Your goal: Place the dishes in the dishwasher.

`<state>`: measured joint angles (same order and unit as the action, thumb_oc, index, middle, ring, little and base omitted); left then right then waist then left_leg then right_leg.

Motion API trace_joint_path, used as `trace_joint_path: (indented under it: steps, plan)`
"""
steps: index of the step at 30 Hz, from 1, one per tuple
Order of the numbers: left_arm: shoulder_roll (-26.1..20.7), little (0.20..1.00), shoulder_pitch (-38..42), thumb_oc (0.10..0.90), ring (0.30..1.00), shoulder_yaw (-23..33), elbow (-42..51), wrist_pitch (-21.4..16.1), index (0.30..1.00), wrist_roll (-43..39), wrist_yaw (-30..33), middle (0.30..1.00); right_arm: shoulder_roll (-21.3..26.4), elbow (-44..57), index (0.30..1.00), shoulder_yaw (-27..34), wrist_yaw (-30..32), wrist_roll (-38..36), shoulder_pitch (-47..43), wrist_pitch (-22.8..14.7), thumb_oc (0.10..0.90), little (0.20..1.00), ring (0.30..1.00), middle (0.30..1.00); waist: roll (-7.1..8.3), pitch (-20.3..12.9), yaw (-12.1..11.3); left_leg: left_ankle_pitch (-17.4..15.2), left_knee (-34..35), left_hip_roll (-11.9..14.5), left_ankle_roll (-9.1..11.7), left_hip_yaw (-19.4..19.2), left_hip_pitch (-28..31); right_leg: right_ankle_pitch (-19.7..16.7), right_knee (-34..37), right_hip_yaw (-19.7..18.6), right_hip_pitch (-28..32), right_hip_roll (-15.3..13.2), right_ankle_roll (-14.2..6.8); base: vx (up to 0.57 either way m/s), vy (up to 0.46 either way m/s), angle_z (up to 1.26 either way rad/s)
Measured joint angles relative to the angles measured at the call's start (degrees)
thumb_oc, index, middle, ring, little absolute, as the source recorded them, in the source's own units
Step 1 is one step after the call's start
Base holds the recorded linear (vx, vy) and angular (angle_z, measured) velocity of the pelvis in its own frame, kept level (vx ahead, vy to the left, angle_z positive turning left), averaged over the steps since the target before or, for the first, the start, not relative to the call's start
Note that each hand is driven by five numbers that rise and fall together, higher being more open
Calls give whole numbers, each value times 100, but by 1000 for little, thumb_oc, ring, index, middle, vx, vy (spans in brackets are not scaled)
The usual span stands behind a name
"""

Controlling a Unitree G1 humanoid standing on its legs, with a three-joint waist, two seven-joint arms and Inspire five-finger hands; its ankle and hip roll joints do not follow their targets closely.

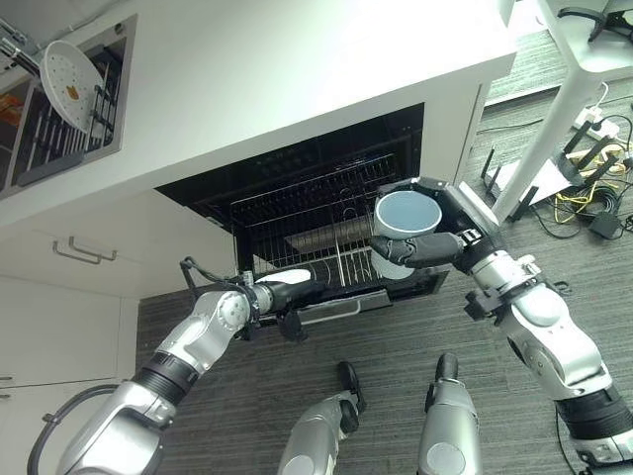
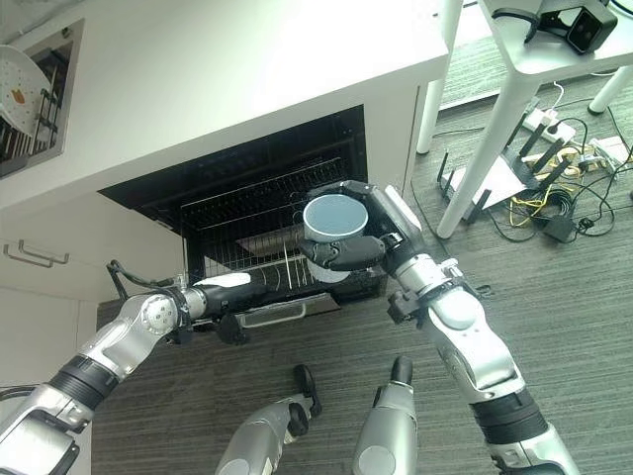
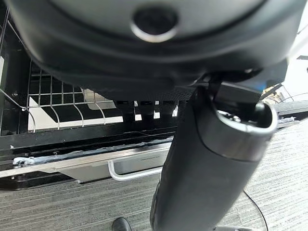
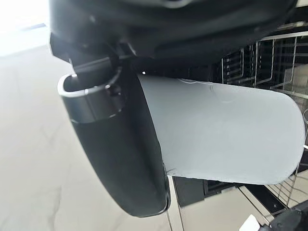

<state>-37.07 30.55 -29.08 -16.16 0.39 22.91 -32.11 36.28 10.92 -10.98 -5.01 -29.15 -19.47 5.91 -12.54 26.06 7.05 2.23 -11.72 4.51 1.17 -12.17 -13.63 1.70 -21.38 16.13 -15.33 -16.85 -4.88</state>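
A pale blue cup (image 1: 407, 213) with a darker blue inside is held upright in my right hand (image 1: 435, 247), whose fingers and thumb (image 4: 115, 149) curl round its side (image 4: 221, 130). It hangs over the right front part of the pulled-out wire rack (image 1: 297, 223) of the open dishwasher under the white counter (image 1: 297, 69). My left hand (image 1: 287, 292) is at the rack's front edge (image 3: 62, 106), fingers hooked on the rim above the silver door handle (image 3: 134, 171), thumb hanging down in front.
A white speckled plate (image 1: 67, 81) leans in a dark drying rack in the sink at the upper left. A cabinet handle (image 1: 84, 252) is at the left. White table legs (image 1: 554, 119), cables and a router (image 1: 593, 198) lie on the floor at right.
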Motion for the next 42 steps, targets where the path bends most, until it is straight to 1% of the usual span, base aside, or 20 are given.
trace_joint_path:
  steps: [3,5,10,12,15,17,18,20,23,24,26,28,30,31,33,37,39,42]
  plan:
    - [0,900,31,800,900,-59,59,0,900,0,-10,900,-5,-209,300,-210,-6,220,-264,44,400,300,300,300,0,0,-95,17,-2,0,-7,16,9,0,-15,14,30,-4,0,28,26,6]
    - [3,900,38,800,900,-114,132,-11,900,-2,-54,900,-6,-504,300,-384,4,220,-484,179,400,300,300,300,0,0,-143,21,2,-22,-7,137,64,16,-12,87,165,-16,-7,-3,25,24]
    - [5,900,218,800,900,-282,229,-95,900,-3,-127,900,-25,-650,300,-522,46,223,-797,205,400,300,300,300,0,0,-261,75,-1,-66,23,322,-26,36,-19,182,208,-41,-20,-8,40,21]
    - [5,900,216,800,900,-282,296,-134,900,-2,-160,900,-49,-718,300,-525,84,239,-877,208,400,300,300,300,0,0,-306,105,1,-86,-5,345,-35,36,-23,198,217,-58,-20,15,49,12]
    - [5,900,218,800,900,-288,374,-182,900,-3,-251,900,-72,-767,300,-524,196,441,-894,218,400,300,300,300,0,0,-349,114,-2,-135,-19,393,-18,49,-23,240,273,-103,-41,38,59,11]
    - [5,900,221,800,900,-293,454,-181,900,1,-305,900,-158,-1110,300,-529,229,478,-1013,215,400,300,300,300,-1,-1,-348,114,-5,-177,-22,454,-11,55,-21,317,343,-146,-51,45,74,20]
    - [5,900,245,800,900,-296,520,-193,900,-2,-335,900,-218,-1385,300,-527,312,636,-1063,220,400,300,300,300,-2,-1,-407,118,-9,-195,-28,483,-2,57,-21,349,374,-164,-55,48,69,19]
    - [7,900,276,800,900,-299,605,-214,900,-3,-364,900,-225,-1717,300,-527,343,668,-1111,222,400,300,300,300,-4,-3,-443,144,-4,-250,-64,561,-11,75,-33,417,413,-214,-81,37,61,22]
    - [6,900,336,800,900,-303,693,-218,900,-3,-457,900,-217,-2063,300,-526,378,669,-1226,231,400,300,300,300,-4,-3,-484,152,-6,-304,-74,621,-13,78,-24,488,474,-264,-88,11,46,15]
    - [5,900,393,800,900,-317,729,-223,900,-3,-509,900,-206,-2147,300,-520,413,677,-1299,245,400,300,300,300,-5,-4,-541,156,-3,-320,-79,625,-13,82,-21,488,475,-279,-101,-16,52,8]
    - [1,900,429,800,900,-332,753,-246,900,-10,-550,900,-218,-2292,300,-524,421,682,-1431,244,400,300,300,300,-9,-5,-579,164,3,-350,-88,644,-21,89,-20,492,481,-299,-115,-35,49,6]
    - [-7,900,503,800,900,-363,765,-333,900,-10,-565,900,-217,-2667,300,-528,415,687,-1735,242,400,300,300,300,-64,9,-597,177,5,-375,-105,664,-39,86,-12,503,480,-321,-122,-76,19,9]
    - [-13,900,631,800,900,-454,780,-420,900,-13,-566,900,-192,-3027,300,-520,464,687,-1989,235,400,300,300,300,-174,6,-622,190,5,-404,-117,706,-88,91,12,504,470,-328,-124,-84,31,13]
    - [-29,900,717,800,900,-506,784,-452,900,-15,-586,900,-211,-3263,300,-522,481,683,-2107,219,400,300,300,300,-209,-18,-646,203,4,-416,-114,723,-140,94,19,515,425,-332,-129,-53,46,8]
    - [-35,900,920,800,900,-634,785,-466,900,-21,-649,900,-220,-3864,300,-520,480,649,-2288,138,400,300,300,300,-217,-24,-730,248,16,-429,-125,754,-181,93,19,536,381,-340,-142,-57,57,7]
    - [-54,900,1005,800,900,-688,841,-514,900,-94,-656,900,-223,-4925,300,-511,484,649,-2408,51,400,300,300,300,-218,-23,-760,259,35,-484,-134,792,-282,110,82,605,354,-378,-167,-75,54,10]
    - [-180,900,1128,800,900,-800,839,-560,900,-241,-653,900,-223,-5178,300,-508,470,649,-2434,-40,400,300,300,300,-218,-23,-770,278,87,-495,-142,793,-329,94,153,609,316,-369,-190,-98,29,2]
    - [-278,900,1324,800,900,-964,817,-565,900,-232,-657,900,-264,-5229,300,-451,478,658,-2460,-153,400,300,300,300,-217,-22,-785,295,140,-529,-136,794,-373,75,166,608,253,-368,-263,-69,5,1]
